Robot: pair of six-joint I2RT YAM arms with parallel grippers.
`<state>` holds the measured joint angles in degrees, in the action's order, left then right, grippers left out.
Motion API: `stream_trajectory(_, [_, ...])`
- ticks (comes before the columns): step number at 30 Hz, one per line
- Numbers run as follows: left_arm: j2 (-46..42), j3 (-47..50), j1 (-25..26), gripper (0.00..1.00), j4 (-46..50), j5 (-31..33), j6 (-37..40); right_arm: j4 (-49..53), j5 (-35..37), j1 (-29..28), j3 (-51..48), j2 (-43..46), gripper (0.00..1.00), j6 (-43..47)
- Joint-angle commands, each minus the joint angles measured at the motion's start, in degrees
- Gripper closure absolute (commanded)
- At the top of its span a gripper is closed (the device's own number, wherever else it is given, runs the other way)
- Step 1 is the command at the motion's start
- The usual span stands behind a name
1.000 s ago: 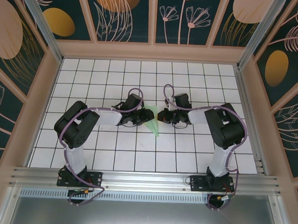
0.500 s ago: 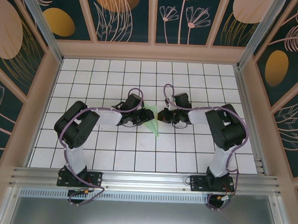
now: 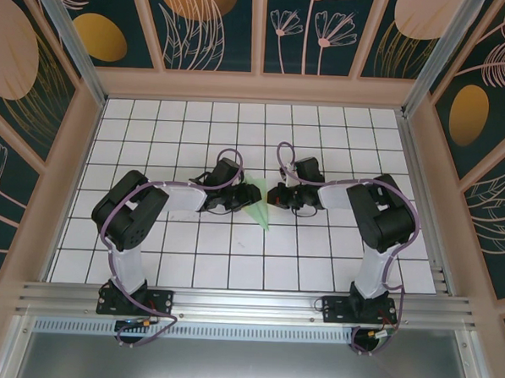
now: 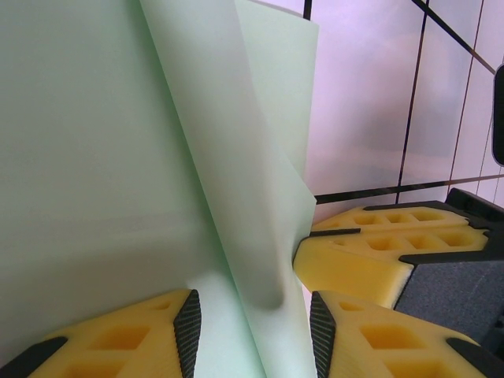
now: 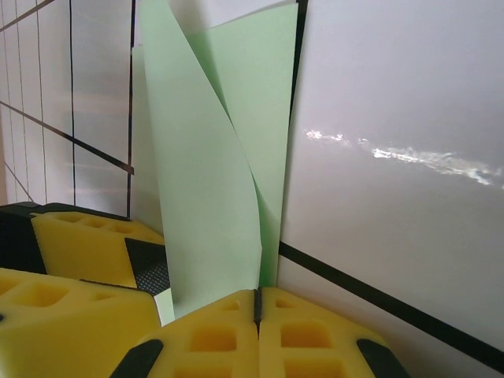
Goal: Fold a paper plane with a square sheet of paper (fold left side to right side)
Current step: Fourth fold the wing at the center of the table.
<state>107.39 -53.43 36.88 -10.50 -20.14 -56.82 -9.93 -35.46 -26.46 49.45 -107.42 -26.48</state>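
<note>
- The left arm [image 3: 128, 212] reaches from its base at the near edge across the white gridded tabletop [image 3: 316, 268] toward the middle, wrist turned inward.
- The left tool [image 3: 237, 201] sits low at the left edge of the paper plane [image 3: 261, 216], near the centre of the tabletop.
- In the left wrist view, the left tool's [image 4: 252, 319] two yellow fingers [image 4: 118, 346] stand partly apart. A raised fold of the pale green paper runs down through the gap between their black pads. The pads are not pressed together on it, so the tool straddles the paper rather than clamping it.
- From above, the paper plane lies between the two tools. It is a narrow pale green shape with its sharp tip pointing toward the near edge.
- Close up, the paper [image 4: 94, 157] is creased, with one flap lifted and curling over a flatter layer beneath.
- In the right wrist view, the paper [image 5: 205, 197] rises as two overlapping flaps whose lower ends narrow toward the fingertips.
- The right tool [image 3: 276, 197] is just beside the paper's right edge, facing the left tool with little space between them.
- In the right wrist view, the right tool's [image 5: 257, 303] jaws are fully closed, their yellow tips meeting in a thin seam. The bottom of the paper fold goes into that seam and looks pinched there.
- The right arm [image 3: 382, 217] bends back from this tool to its base at the near right.
</note>
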Motion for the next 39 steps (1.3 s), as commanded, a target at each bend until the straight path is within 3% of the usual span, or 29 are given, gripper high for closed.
stream_trajectory(1, [-1.3, -1.6, 0.4, 0.55, 3.6, 0.7, 1.5, 4.2, 1.9, -0.7, 0.1, -3.1, 0.96, 0.6])
stream_trajectory(10, [-5.3, -6.3, 0.0, 0.54, 8.3, 2.7, 3.6, 5.1, 2.6, -0.8, 0.0, -3.6, 0.96, 1.0])
stream_trajectory(16, [-1.9, -9.0, -0.1, 0.65, 7.9, 0.9, 3.7, 5.1, 2.6, -0.8, 0.1, -3.3, 0.96, 1.0])
stream_trajectory(39, [6.1, -6.9, -0.2, 0.66, 5.3, 2.0, 2.6, 5.4, 3.1, -1.3, 0.6, -3.2, 0.96, 1.5])
